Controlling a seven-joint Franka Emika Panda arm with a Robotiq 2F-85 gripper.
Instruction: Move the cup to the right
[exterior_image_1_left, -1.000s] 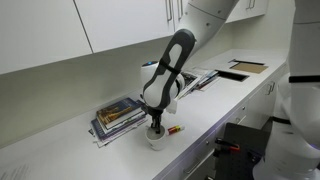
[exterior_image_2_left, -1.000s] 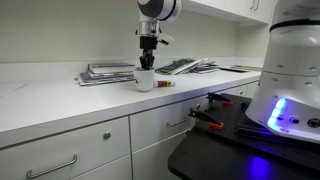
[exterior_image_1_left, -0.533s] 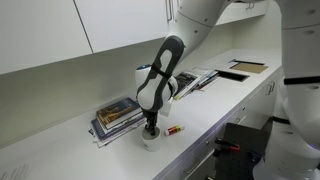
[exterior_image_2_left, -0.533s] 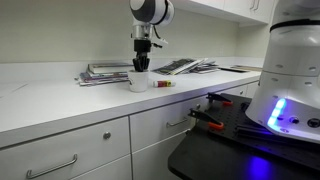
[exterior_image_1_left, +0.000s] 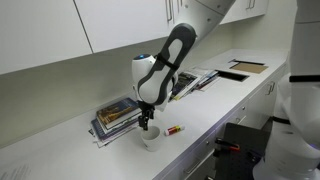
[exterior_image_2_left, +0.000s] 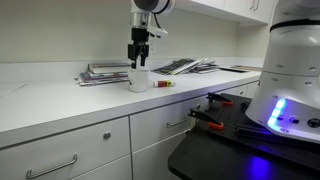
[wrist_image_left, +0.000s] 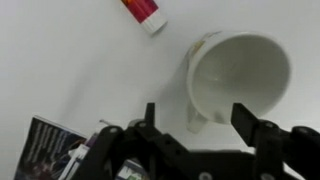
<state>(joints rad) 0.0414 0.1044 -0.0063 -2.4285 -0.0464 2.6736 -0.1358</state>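
Note:
The cup (exterior_image_1_left: 153, 139) (exterior_image_2_left: 139, 80), a small white mug, stands upright on the white counter (exterior_image_1_left: 215, 110) near its front edge. My gripper (exterior_image_1_left: 146, 123) (exterior_image_2_left: 138, 63) hangs just above it, open and holding nothing. In the wrist view the cup (wrist_image_left: 240, 75) lies below, its empty inside showing and its handle (wrist_image_left: 198, 122) pointing to the lower left. My gripper (wrist_image_left: 197, 118) has its two dark fingers (wrist_image_left: 150, 115) spread wide, clear of the rim.
A red-and-white marker (exterior_image_1_left: 174, 130) (exterior_image_2_left: 163, 84) (wrist_image_left: 143, 13) lies beside the cup. A stack of books (exterior_image_1_left: 118, 115) (exterior_image_2_left: 105, 72) (wrist_image_left: 50, 150) sits behind it. Open magazines (exterior_image_1_left: 200, 80) (exterior_image_2_left: 185, 66) lie further along, and wall cabinets hang above.
The gripper, shut on the cup a second ago, has opened, let the cup go and risen a little above it. The cup shifted slightly along the counter before release.

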